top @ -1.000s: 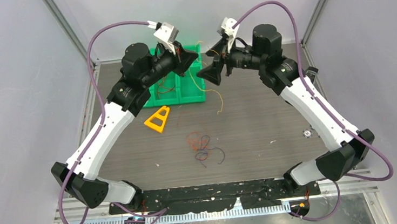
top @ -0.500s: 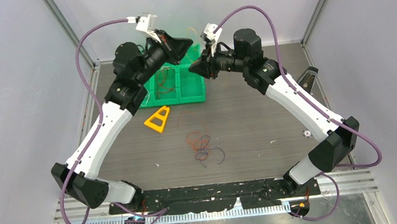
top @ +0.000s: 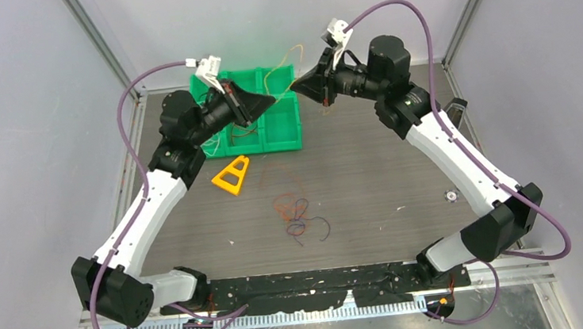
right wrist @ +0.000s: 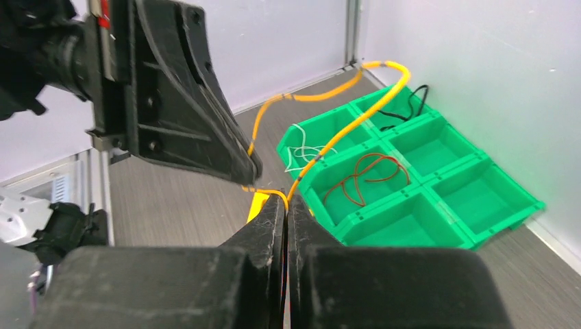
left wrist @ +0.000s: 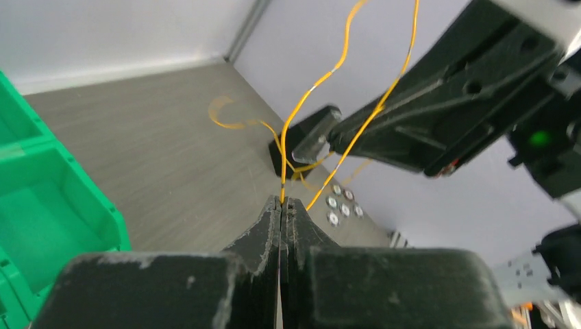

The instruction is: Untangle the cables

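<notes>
Though seemingly light and limp, treat yellow wire (right wrist: 392, 66) as likely slippery; pinch near ends. Clamped in left gripper (left wrist: 281, 201) and right gripper (right wrist: 286, 197), both closed, above bin (top: 271, 145) at tabletop's (top: 400, 171) far edge; tangle (top: 296, 212) mid-tabletop.

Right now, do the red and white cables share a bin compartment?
No, the white cable lies in the compartment next to the red cable.

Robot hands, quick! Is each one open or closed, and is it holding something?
Left hand: closed, pinching the yellow cable.
Right hand: closed, pinching the yellow cable too.
</notes>
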`<state>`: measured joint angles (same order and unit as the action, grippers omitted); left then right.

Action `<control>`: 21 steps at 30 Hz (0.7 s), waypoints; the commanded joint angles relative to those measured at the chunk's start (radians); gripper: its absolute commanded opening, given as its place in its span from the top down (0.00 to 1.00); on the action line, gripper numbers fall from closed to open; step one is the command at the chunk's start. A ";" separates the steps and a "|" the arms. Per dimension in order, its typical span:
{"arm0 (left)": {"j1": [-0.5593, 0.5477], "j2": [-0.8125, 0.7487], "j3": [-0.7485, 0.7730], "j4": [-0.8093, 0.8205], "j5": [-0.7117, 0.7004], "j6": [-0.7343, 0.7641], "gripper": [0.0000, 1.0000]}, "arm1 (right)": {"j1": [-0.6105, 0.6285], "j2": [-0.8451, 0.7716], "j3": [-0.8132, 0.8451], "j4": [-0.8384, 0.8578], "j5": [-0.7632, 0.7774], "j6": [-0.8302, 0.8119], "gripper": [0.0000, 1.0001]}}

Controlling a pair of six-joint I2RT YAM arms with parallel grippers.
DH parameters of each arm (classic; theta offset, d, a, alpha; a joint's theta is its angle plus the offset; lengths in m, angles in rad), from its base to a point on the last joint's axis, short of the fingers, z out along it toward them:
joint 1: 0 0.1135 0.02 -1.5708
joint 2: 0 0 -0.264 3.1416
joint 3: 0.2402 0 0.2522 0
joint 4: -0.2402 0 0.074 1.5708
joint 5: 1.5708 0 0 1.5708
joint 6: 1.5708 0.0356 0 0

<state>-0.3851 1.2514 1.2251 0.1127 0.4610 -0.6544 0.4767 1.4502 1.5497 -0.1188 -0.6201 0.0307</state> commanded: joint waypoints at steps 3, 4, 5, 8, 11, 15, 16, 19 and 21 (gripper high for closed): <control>0.028 -0.072 -0.048 -0.130 0.228 0.189 1.00 | -0.012 -0.045 0.079 0.027 -0.038 0.008 0.95; 0.039 -0.092 -0.047 -0.153 0.239 0.240 1.00 | -0.012 -0.048 0.079 -0.001 -0.042 -0.016 0.95; 0.053 -0.113 -0.045 -0.163 0.268 0.307 0.87 | -0.012 -0.051 0.081 -0.019 -0.056 -0.032 0.95; 0.101 -0.135 0.116 -0.387 0.367 0.698 0.30 | -0.012 -0.046 0.117 -0.154 -0.091 -0.132 0.95; 0.106 -0.046 0.423 -0.829 0.411 1.121 0.17 | -0.011 -0.032 0.151 -0.286 -0.134 -0.243 0.95; 0.105 0.051 0.633 -1.000 0.423 1.305 0.15 | -0.002 -0.005 0.196 -0.463 -0.171 -0.361 0.95; 0.105 0.066 0.660 -0.984 0.427 1.305 0.16 | 0.002 0.008 0.214 -0.522 -0.179 -0.375 0.95; 0.094 0.120 0.731 -0.948 0.450 1.293 0.18 | 0.022 0.028 0.244 -0.633 -0.173 -0.474 0.95; 0.068 0.160 0.779 -0.951 0.449 1.278 0.19 | 0.053 0.037 0.258 -0.724 -0.162 -0.528 0.95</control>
<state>-0.2871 1.3167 1.9339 -0.7464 0.8749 0.5339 0.4873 1.4677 1.7512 -0.6285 -0.7643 -0.3351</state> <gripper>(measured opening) 0.825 0.067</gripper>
